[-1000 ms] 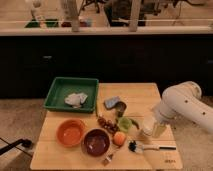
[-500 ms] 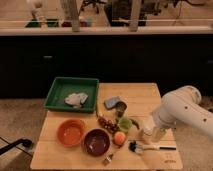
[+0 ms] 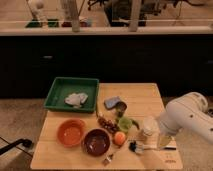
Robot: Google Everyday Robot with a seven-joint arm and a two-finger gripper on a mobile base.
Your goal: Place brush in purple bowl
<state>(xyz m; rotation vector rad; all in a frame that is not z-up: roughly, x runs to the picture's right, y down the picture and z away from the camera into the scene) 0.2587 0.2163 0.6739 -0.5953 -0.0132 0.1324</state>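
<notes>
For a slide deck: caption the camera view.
Gripper well above the brush handle near the table edge; purple bowl sits beside the orange bowl.

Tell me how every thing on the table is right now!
brush: lying flat on the table, not in any bowl
purple bowl: upright, empty
orange bowl: upright, empty
green tray: holds a crumpled cloth
claw: well above the brush's handle
</notes>
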